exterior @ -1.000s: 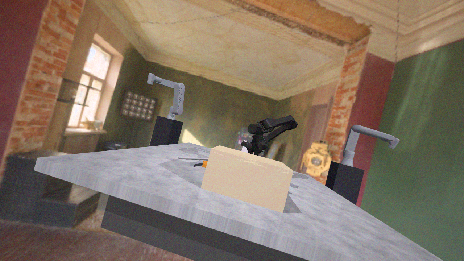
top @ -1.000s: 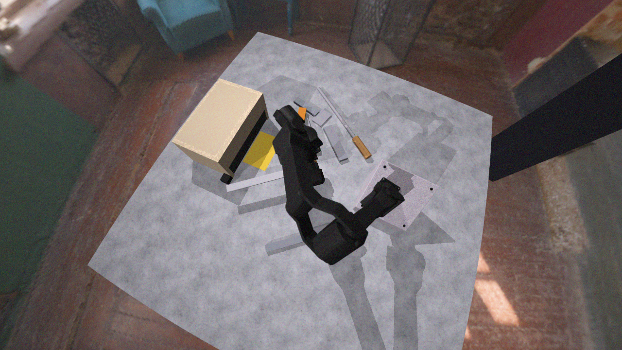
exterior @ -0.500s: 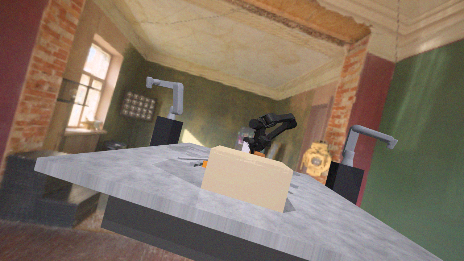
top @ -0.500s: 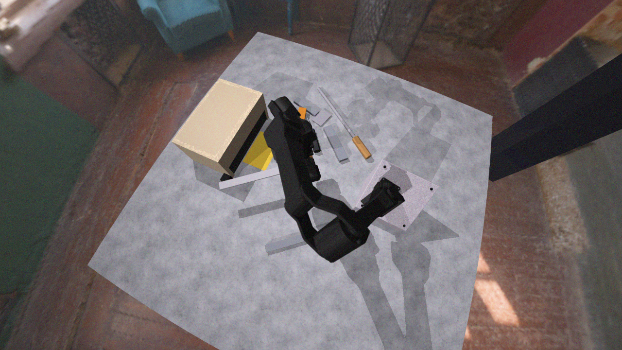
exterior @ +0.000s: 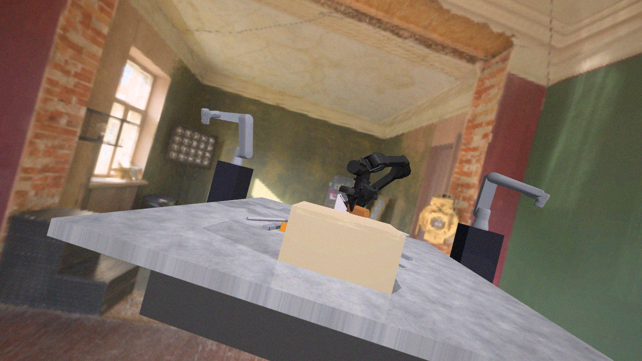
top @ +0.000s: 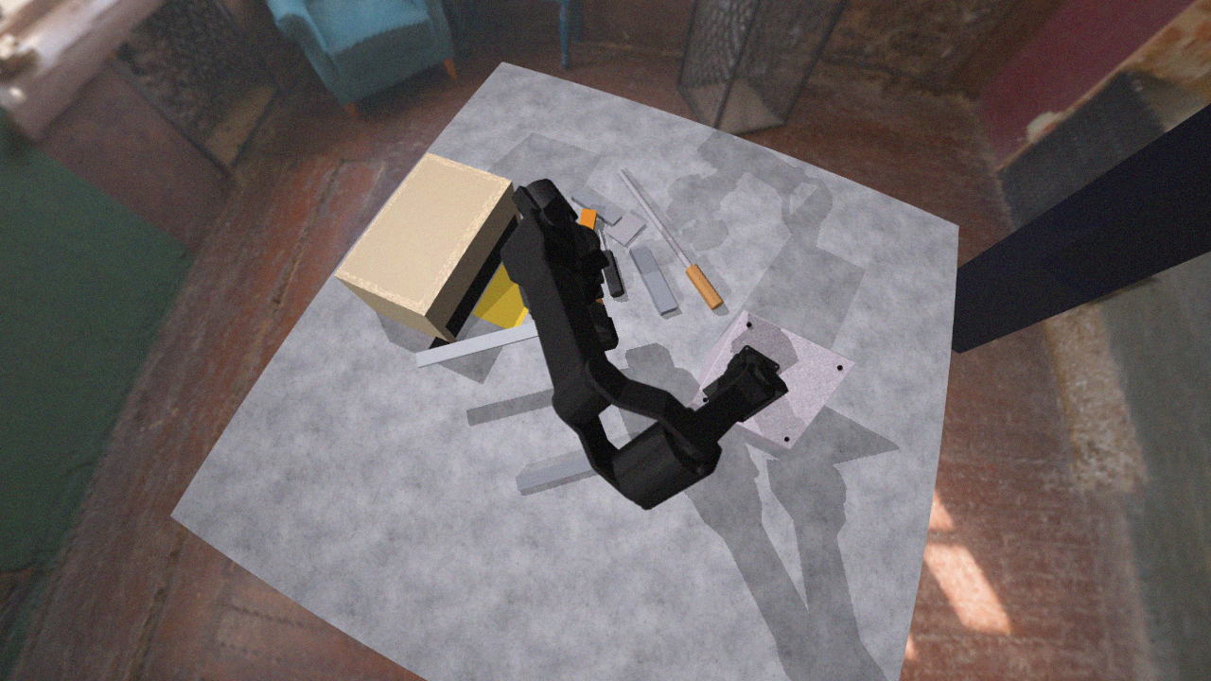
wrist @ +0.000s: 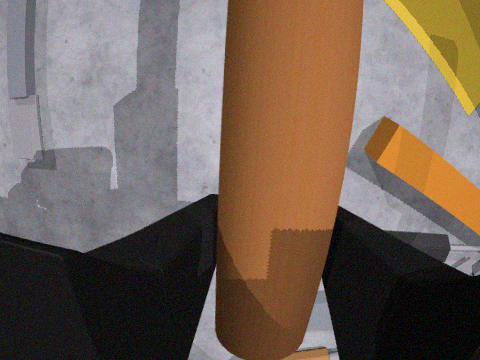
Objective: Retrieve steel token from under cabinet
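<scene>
Claw: the claw (wrist: 276,254) is clenched on a brown handle (wrist: 290,107); in the wrist view the handle runs up between the two black fingers.
Tool: the handle is judged to belong to a long tool — its far end shows as a pale strip near the cabinet.
Below the claw: the grey worktop (wrist: 80,74), a corner of the yellow marked area (wrist: 434,7), and an orange-ended bar (wrist: 420,170) lying to the right.
Cabinet: the tan cabinet (top: 423,241) stands just beside the arm, its dark open base facing the yellow area (top: 500,305).
Token: it is not seen in any view; it is presumably under the cabinet.
Spare tools: grey bars (top: 654,279) and an orange-handled rod (top: 673,241) lie on the worktop.
Step in hand: the held tool is being brought toward the cabinet's base.
How to do it well: the tool should be kept low and level, slid under the gap, and drawn back slowly — so the token is dragged flat onto the yellow area.
</scene>
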